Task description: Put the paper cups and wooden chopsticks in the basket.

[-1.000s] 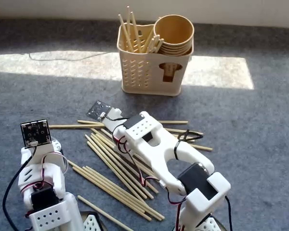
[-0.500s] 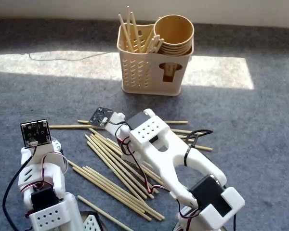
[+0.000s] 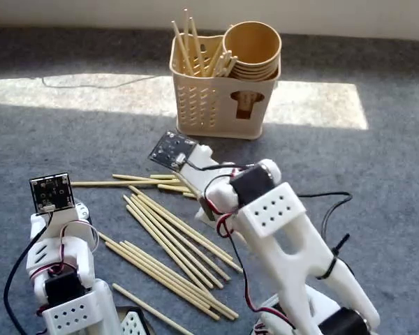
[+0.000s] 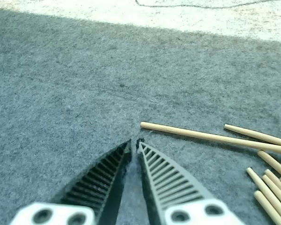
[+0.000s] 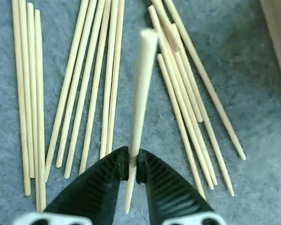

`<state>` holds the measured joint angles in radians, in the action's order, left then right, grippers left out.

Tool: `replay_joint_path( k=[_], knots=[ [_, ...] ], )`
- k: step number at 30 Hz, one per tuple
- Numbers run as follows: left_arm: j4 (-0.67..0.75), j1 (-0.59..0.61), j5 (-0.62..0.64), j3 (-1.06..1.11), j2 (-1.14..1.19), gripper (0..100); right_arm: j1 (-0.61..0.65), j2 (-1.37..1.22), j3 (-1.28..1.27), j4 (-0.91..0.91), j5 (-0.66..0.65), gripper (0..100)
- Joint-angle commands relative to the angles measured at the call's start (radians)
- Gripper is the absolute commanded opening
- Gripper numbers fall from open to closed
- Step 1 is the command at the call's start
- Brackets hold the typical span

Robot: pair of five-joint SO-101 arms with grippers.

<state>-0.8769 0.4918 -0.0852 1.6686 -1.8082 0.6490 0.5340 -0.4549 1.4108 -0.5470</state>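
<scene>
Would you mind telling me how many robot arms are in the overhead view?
2. The left arm stands at the lower left, beside the loose chopsticks; the right arm extends over them toward the basket.

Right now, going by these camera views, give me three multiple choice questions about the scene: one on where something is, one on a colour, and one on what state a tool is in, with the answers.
1. Where are the paper cups?
A. on a plate
B. stacked in the basket
C. upside down on a chair

2. What colour is the basket?
A. blue
B. black
C. cream

3. What state is the right tool in?
A. shut on one chopstick
B. open and empty
C. shut on a cup

Answers:
1 B, since the high view shows the stack standing inside the basket's rim.
2 C, since its perforated walls are cream.
3 A, since the right wrist view shows the tool closed on a single stick.
</scene>
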Motion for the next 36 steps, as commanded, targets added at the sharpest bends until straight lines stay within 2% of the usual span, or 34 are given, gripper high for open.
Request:
replay_joint_path(
  k=[1,6,10,20,23,27,36],
  knots=[
    [0.021,-0.024,-0.008,0.001,-0.012,4,-0.025,0.139,0.033,0.012,-0.008,0.5],
    [0.021,-0.024,-0.008,0.001,-0.012,4,-0.027,0.206,0.084,-0.013,0.081,0.5],
    [0.021,-0.024,-0.008,0.001,-0.012,4,-0.027,0.205,0.182,-0.030,0.089,0.5],
    [0.021,-0.024,-0.008,-0.001,-0.012,4,-0.062,0.203,0.438,-0.265,0.091,0.5],
    [0.021,-0.022,-0.008,-0.001,-0.012,4,-0.093,0.203,0.493,-0.389,0.097,0.5],
    [0.021,-0.021,-0.008,-0.001,-0.012,4,-0.131,0.203,0.481,-0.590,0.238,0.5],
    [0.021,-0.016,-0.008,-0.001,-0.012,4,-0.208,0.202,0.211,-1.164,0.319,0.5]
  ],
)
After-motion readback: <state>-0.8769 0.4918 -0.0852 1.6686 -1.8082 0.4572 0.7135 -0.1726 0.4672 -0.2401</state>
